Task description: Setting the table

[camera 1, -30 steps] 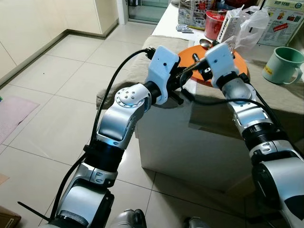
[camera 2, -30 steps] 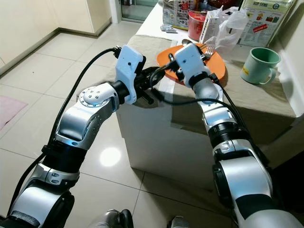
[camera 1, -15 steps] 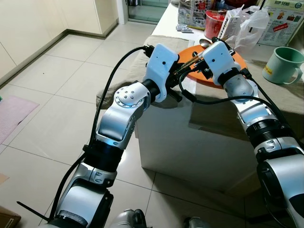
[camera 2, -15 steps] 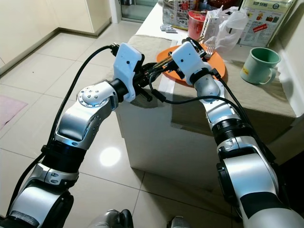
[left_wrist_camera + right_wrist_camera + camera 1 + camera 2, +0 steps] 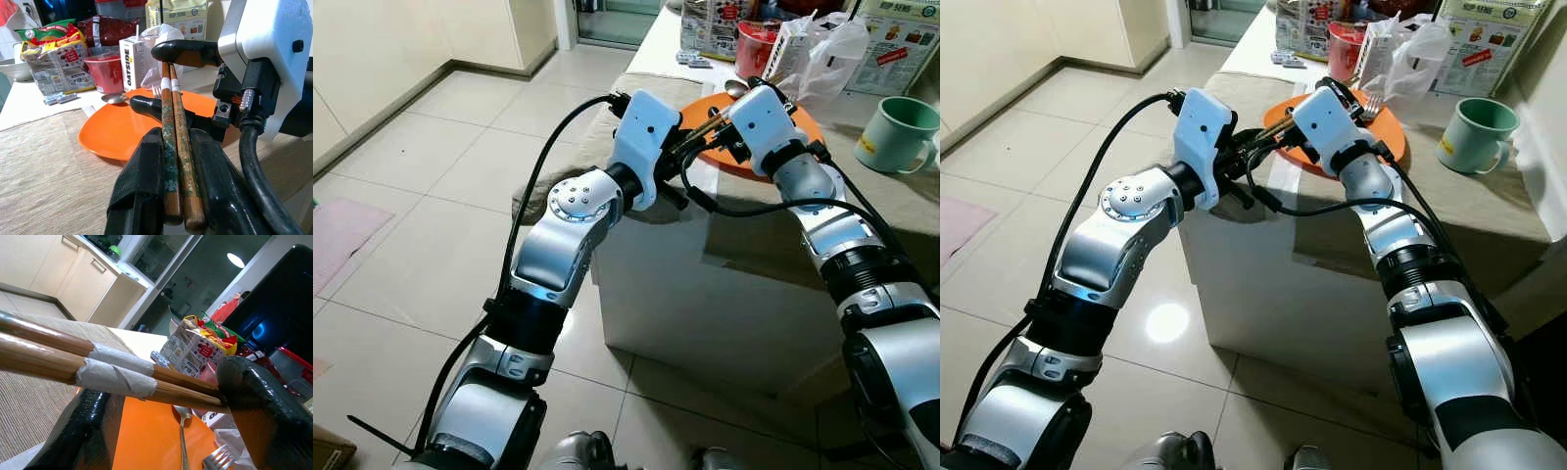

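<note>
2 slim wooden chopsticks [image 5: 173, 147] with paper-wrapped ends hang just over the near rim of the round orange plate [image 5: 115, 134]. The left hand [image 5: 178, 181] clamps 1 end between glossy black fingers; the right hand [image 5: 161, 396] is closed on the other. The plate sits on the woven-covered bench [image 5: 901, 201].

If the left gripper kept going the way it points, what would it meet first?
Probably the right gripper, closed on the far end of the chopsticks that the left gripper holds. The orange plate lies beyond and below.
</note>
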Robot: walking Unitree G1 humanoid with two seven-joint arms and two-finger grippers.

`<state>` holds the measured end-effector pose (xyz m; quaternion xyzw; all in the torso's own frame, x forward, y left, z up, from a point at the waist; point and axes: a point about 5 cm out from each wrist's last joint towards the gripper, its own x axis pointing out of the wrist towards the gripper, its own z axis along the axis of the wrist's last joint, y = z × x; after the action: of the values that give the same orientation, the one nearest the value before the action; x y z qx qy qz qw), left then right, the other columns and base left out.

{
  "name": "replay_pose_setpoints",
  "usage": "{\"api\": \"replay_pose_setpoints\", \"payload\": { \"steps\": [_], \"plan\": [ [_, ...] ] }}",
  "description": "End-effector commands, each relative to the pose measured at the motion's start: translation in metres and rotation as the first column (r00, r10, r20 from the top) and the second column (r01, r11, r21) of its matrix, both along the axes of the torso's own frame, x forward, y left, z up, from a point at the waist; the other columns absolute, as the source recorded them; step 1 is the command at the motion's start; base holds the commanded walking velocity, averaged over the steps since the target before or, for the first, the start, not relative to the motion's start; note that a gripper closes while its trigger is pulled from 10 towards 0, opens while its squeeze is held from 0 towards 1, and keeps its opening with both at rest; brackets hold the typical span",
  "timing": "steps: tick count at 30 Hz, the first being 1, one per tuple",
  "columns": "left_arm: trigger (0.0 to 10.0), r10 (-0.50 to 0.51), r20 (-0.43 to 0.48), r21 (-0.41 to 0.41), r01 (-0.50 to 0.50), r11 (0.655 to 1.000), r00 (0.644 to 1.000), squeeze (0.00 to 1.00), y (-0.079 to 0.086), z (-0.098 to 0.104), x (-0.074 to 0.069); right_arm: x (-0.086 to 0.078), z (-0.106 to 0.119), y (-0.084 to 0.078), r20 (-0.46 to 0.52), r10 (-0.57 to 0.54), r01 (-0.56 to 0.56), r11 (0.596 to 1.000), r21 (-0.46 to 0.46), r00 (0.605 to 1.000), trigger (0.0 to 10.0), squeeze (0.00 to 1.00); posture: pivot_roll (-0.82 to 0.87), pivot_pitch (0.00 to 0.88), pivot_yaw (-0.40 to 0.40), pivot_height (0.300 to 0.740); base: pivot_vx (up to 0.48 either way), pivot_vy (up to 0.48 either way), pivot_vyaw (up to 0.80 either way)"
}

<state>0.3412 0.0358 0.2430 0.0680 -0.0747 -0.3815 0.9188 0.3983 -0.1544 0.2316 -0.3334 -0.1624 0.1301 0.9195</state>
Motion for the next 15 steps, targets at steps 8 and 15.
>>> {"api": "replay_pose_setpoints", "payload": {
  "steps": [8, 15],
  "plan": [
    [0.0, -0.014, 0.053, -0.022, 0.015, 1.000, 0.998, 0.00, -0.002, 0.010, -0.002, -0.003, -0.007, 0.006, -0.004, 0.039, -0.040, 0.994, -0.098, 0.999, 10.0, 0.00, -0.17, 0.065, 0.034, 0.740, 0.000, 0.000, 0.00],
    [0.0, 0.051, 0.067, 0.006, -0.051, 0.999, 0.996, 0.00, 0.006, 0.000, 0.002, 0.004, -0.004, 0.004, -0.105, 0.022, 0.011, 0.952, 0.305, 0.994, 10.0, 1.00, -0.17, 0.079, 0.026, 0.740, 0.000, 0.000, 0.00]
  ]
}}
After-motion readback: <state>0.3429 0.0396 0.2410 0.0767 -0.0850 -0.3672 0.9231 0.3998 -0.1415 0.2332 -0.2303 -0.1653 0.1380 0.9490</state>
